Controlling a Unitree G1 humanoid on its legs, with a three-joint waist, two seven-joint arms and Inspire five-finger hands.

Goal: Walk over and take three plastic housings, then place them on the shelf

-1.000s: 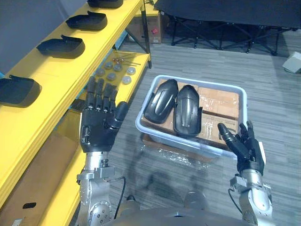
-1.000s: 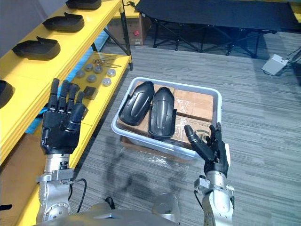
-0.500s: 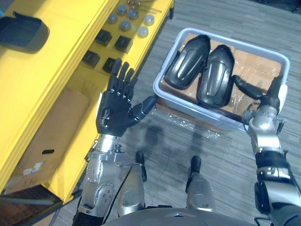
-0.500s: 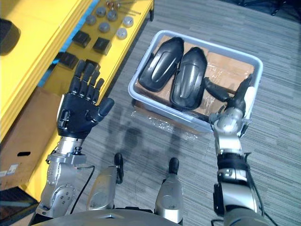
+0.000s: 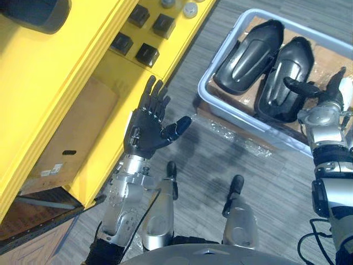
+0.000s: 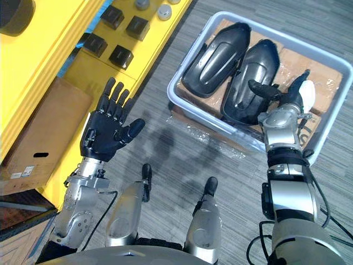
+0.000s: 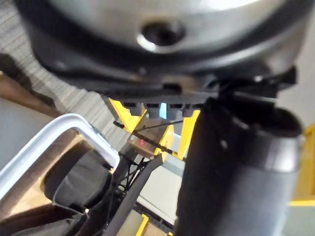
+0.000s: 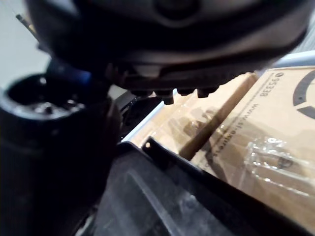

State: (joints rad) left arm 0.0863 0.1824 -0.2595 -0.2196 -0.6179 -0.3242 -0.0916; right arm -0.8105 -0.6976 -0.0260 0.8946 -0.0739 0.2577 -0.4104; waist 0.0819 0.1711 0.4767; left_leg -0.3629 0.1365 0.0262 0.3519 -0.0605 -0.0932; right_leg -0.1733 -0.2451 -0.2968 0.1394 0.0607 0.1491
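1. Grey striped carpet covers the floor (image 6: 165,160). A yellow shelf (image 5: 55,72) runs along the robot's left, and a pale bin (image 6: 190,107) sits ahead to its right.
2. Two dark housings lie side by side in the bin on cardboard boxes (image 6: 292,58): the left housing (image 6: 215,58) and the right housing (image 6: 245,83), close together. A third housing (image 5: 33,11) rests on the shelf's top board.
3. The long axes of the two in the bin run parallel, slanting away from the robot and toward its right. Both lie domed side up, and each looks slightly wider at its near end.
4. The right hand (image 6: 288,99) hangs over the right housing's near part. Its fingers are straight, spread from the thumb and holding nothing. The thumb reaches across the shell toward the left housing. Its wrist view shows the dark shell just beneath the hand, but I cannot tell whether they touch.
5. The left hand (image 6: 105,132) is raised between shelf and bin, fingers spread and empty, well apart from both housings.
6. The right hand is clearly the nearer one, and the right housing lies directly under it. The thumb already sits crosswise to the long axis, so the likely grasp is across the housing's width.
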